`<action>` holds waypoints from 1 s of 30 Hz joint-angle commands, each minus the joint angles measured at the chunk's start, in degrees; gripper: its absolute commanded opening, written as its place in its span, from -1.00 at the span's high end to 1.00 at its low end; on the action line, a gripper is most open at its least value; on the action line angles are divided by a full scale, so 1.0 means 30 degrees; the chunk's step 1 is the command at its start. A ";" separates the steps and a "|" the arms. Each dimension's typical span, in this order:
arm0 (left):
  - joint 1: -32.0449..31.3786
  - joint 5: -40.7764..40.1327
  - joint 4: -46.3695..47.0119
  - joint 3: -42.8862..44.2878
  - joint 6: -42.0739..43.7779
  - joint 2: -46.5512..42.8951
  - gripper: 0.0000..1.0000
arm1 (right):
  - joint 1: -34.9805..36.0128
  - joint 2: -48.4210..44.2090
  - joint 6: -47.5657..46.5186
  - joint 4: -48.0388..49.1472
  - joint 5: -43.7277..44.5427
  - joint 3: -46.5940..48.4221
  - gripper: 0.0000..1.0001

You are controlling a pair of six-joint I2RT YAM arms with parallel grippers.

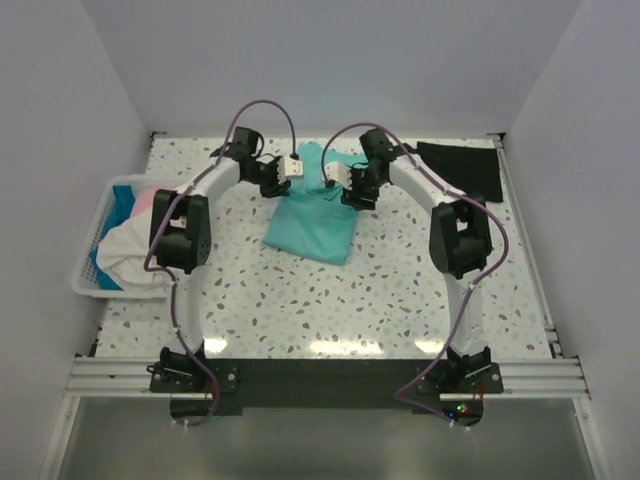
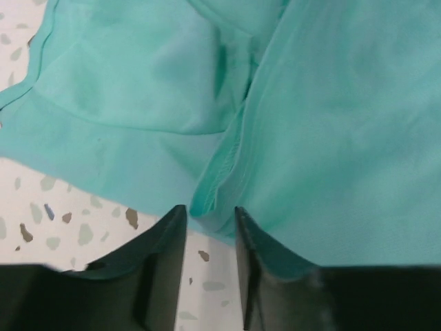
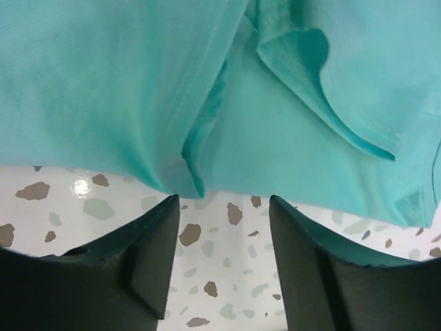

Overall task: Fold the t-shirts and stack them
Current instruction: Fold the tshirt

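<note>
A teal-green t-shirt [image 1: 312, 225] lies partly folded at the middle back of the table. My left gripper [image 1: 296, 168] is at its far left edge and my right gripper [image 1: 335, 178] at its far right edge. In the left wrist view the left gripper [image 2: 210, 215] is narrowly open, with a folded hem of the teal shirt [image 2: 331, 138] just between the fingertips. In the right wrist view the right gripper [image 3: 224, 201] is wide open and empty, just short of the teal shirt's [image 3: 103, 89] edge. A black t-shirt [image 1: 462, 165] lies flat at the back right.
A white slatted basket [image 1: 88, 285] stands at the table's left edge. It holds a white t-shirt [image 1: 125, 250], a pink one [image 1: 143, 200] and a bright blue one [image 1: 122, 192]. White walls close in the left, back and right sides.
</note>
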 commanded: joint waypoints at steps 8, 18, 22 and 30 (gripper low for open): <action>0.1052 -0.1609 0.1164 -0.1486 -1.0544 -0.2889 -0.42 | -0.0252 -0.3003 0.8832 -0.1577 -0.0128 0.0984 -0.39; 0.0994 -0.2424 0.3501 -0.7843 -2.0516 -0.4065 -0.36 | 0.1212 -0.1922 1.7547 -0.0386 -0.4556 -0.1501 -0.11; 0.0935 -0.3509 0.3855 -0.9278 -2.2243 -0.4007 -0.20 | 0.1390 -0.1071 1.8838 0.0849 -0.4297 -0.3142 -0.04; 0.0320 -0.1668 0.5258 -1.4223 -2.3975 -0.5850 0.57 | 0.1010 -0.1975 1.7904 0.1143 -0.1603 -0.7243 0.09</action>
